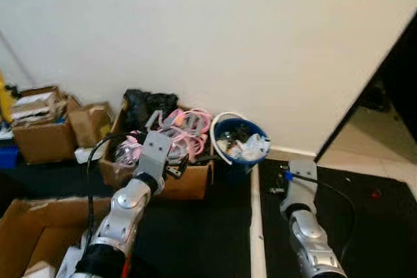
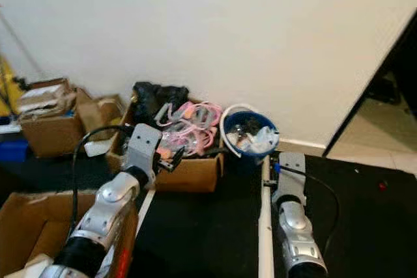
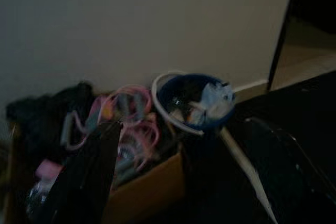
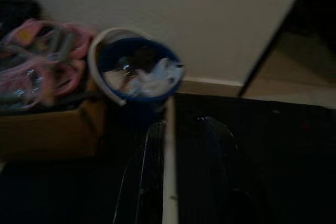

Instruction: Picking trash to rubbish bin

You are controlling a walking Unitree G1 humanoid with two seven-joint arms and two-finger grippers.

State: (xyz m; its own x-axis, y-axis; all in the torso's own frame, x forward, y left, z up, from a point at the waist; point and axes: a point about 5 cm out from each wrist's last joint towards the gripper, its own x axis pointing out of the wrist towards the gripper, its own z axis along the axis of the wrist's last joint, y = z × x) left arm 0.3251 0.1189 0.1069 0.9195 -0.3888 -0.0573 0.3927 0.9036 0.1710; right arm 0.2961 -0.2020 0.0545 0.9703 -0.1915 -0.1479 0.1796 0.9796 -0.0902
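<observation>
The blue rubbish bin (image 1: 240, 146) stands on the dark floor against the white wall (image 1: 215, 37), already holding crumpled white and clear trash (image 1: 247, 144), with a white hoop or handle looped around its rim. Just beside it, on the robot's left, sits an open cardboard box (image 1: 189, 183) crammed with pink cables and dark cloth. The left gripper (image 1: 179, 161) is raised in front of that box; whether its jaws are wide, narrow or holding anything cannot be told from the blurred head views or the dark wrist view. The right gripper (image 4: 181, 145) hangs low over the black floor near a pale strip (image 1: 256, 226) that runs toward the bin; in the right wrist view its two thin fingers stand apart with nothing between them, so it appears open and empty. The main risk, as a judgement, is confusion of targets: bin and box touch or nearly touch, so a release made slightly toward the left would drop trash into the box of cables, and a reach into the box could snag a cable loop and drag the tangle out. The bin also looks fairly full, so a light piece could slide off the heap onto the floor. The head views show both silver arms and more cardboard boxes (image 1: 39, 128) further left; the wrist views instead look forward at the bin, the box and the wall.
</observation>
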